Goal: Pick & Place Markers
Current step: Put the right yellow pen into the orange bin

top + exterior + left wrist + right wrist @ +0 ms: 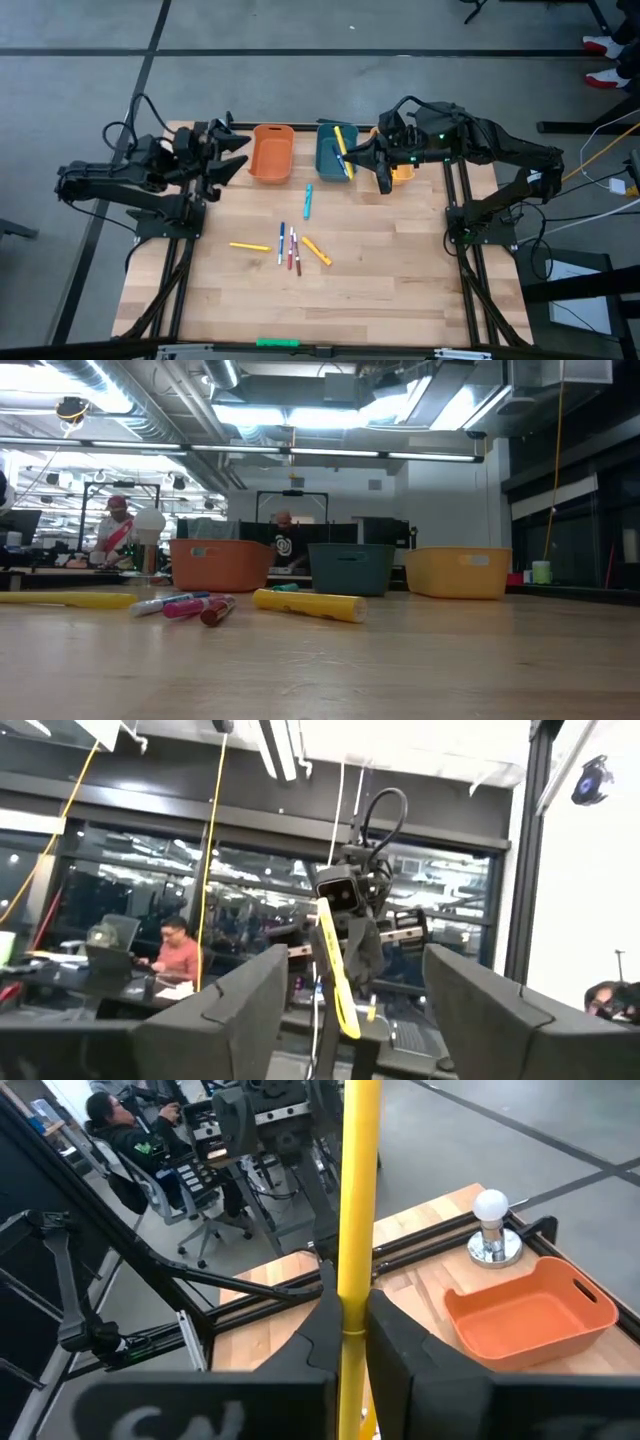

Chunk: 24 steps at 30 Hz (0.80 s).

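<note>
Several markers lie loose on the wooden table: a teal one [308, 200], a yellow one [250, 246], a blue-and-white one [281, 243], a red one [293, 252] and an orange-yellow one [317, 250]. Along the far edge stand an orange bin [271, 153], a teal bin [330, 150] and a yellow bin [458, 572]. My right gripper [350, 157] hovers over the teal bin, shut on a yellow marker [357, 1200]. My left gripper [350, 1020] is open with nothing between its fingers, raised beside the orange bin's left side [235, 152]. My right gripper pinches the yellow marker's shaft [352, 1312] between its two fingers, partway along its length. The fingers come about level from the table's right and lie across the marker. The marker stands steeply slanted [335, 970], lifted clear above the teal bin.
A bright green stick [277, 342] lies at the table's near edge. A white ball-topped stand [492, 1230] sits at the far left corner beside the orange bin [530, 1315]. People sit at desks beyond the table. Bare wood stretches across the near half.
</note>
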### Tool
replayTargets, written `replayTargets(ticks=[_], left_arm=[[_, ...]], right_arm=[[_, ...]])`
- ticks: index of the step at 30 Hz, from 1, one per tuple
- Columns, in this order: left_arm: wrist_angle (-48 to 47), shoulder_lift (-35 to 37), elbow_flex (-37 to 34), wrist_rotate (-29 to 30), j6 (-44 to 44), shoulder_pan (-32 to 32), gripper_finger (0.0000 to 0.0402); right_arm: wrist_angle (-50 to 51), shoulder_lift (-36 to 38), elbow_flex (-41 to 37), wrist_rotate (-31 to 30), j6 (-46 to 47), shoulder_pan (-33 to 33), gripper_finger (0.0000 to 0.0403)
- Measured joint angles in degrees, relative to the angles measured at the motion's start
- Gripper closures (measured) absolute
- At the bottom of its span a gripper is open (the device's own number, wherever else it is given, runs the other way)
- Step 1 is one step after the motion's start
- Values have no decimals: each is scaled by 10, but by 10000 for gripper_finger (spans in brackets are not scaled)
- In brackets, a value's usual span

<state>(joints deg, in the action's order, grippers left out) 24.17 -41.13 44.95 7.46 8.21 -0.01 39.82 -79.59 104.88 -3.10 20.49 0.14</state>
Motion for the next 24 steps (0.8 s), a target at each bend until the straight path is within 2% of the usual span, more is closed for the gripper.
replayTargets(ticks=[8,15,24], left_arm=[[40,-52,23,-1,0,0,164],[-49,-88,116,-2,-15,14,164],[-93,-151,194,-57,12,44,164]], right_arm=[[-8,0,0,4,-9,0,376],[-8,0,0,13,-16,0,376],[-13,0,0,18,-44,0,376]])
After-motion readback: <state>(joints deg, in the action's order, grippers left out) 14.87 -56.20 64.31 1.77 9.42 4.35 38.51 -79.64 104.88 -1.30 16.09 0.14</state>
